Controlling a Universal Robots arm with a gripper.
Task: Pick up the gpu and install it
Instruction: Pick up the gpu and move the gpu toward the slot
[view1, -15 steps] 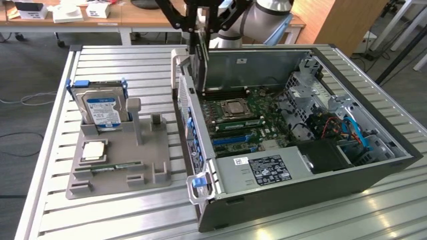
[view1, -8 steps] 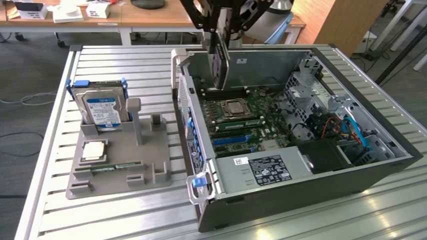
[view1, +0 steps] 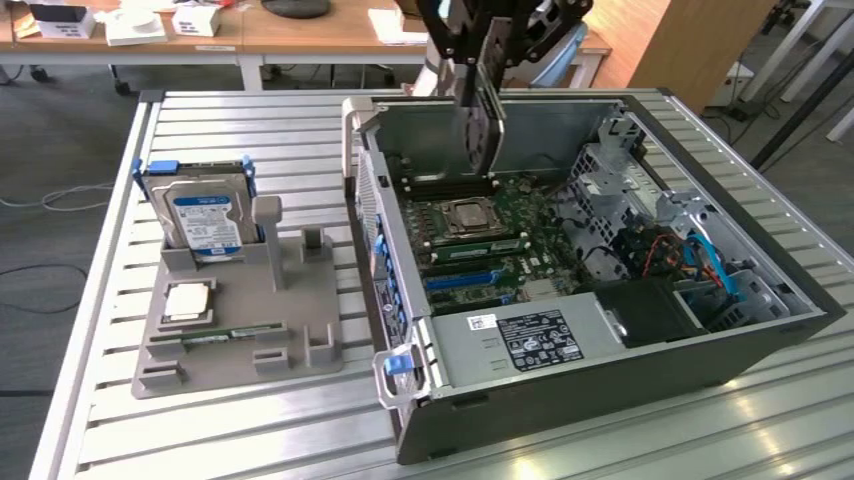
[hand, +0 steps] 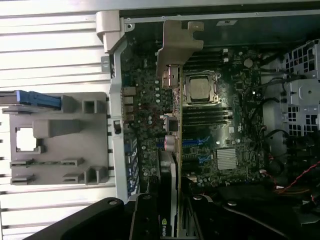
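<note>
black pincer (hand: 167, 220) housing sits closest in the wrist view, its fingers partly closed and clamped on the gpu (hand: 170, 125), which runs edge-on away from the lens, pale bracket at the far end. in the exterior view the card hangs upright from the pincer above the open computer case (view1: 574, 400), over the rear part of the motherboard (view1: 501, 235), clear of it and not seated.

to do this step well, i judge the card's connector edge must come parallel with the blue slots (view1: 461, 280) and the bracket square to the case's rear wall. the approach should be straight and gentle, since a thin flat board can twist in a narrow grip. which edge carries the connector i cannot tell.

the gpu is a stiff dark board with a folded sheet-metal bracket. the motherboard is green and crowded with small fragile parts. the case is dull grey stamped steel with hard edges. the table (view1: 200, 430) is ribbed pale metal slats. beside the case a grey moulded tray (view1: 240, 330) holds a silver hard drive (view1: 207, 220).
</note>
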